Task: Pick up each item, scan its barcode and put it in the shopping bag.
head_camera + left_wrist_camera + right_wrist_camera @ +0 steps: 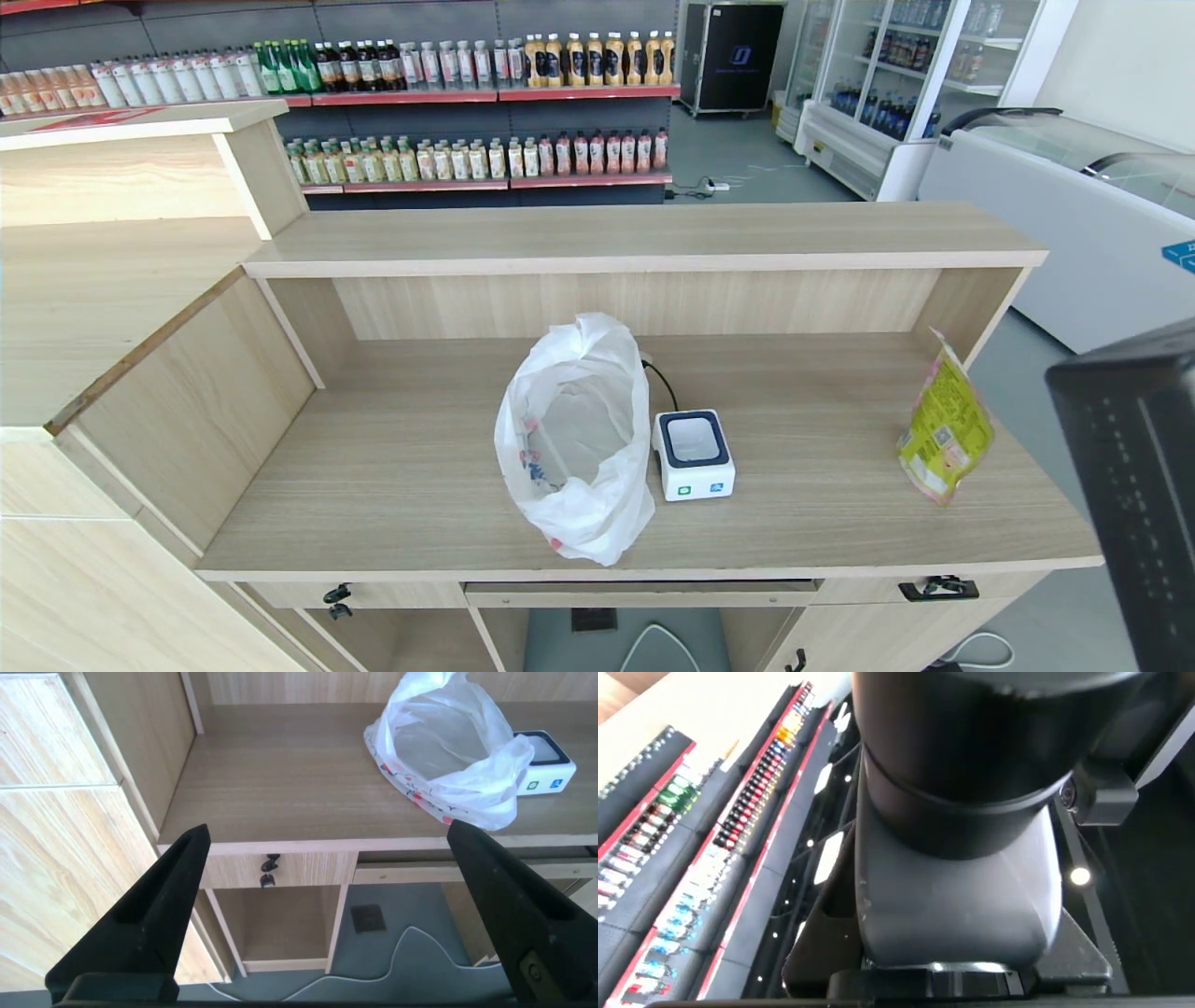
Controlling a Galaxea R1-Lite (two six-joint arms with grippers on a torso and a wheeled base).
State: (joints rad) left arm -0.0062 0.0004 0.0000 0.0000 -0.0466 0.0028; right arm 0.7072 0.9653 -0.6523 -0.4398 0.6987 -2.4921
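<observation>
A white plastic shopping bag (597, 509) stands open in the middle of the wooden counter (822, 523). Right beside it sits a small white barcode scanner (694, 455) with a dark window on top. A green and yellow snack pouch (945, 425) stands upright at the counter's right end. My left gripper (329, 831) hangs open in front of the counter's front edge, holding nothing; beyond it lie the bag (486, 789) and the scanner (542, 761). The black housing of my right gripper (1130, 485) rises at the right edge of the head view, close to the camera and beside the pouch.
A raised shelf (644, 238) runs along the back of the counter, and a wooden side wall (187, 411) closes its left end. Drawers with black handles (938, 588) sit under the front edge. Store shelves of bottles (467, 159) and a freezer (1074, 205) stand behind.
</observation>
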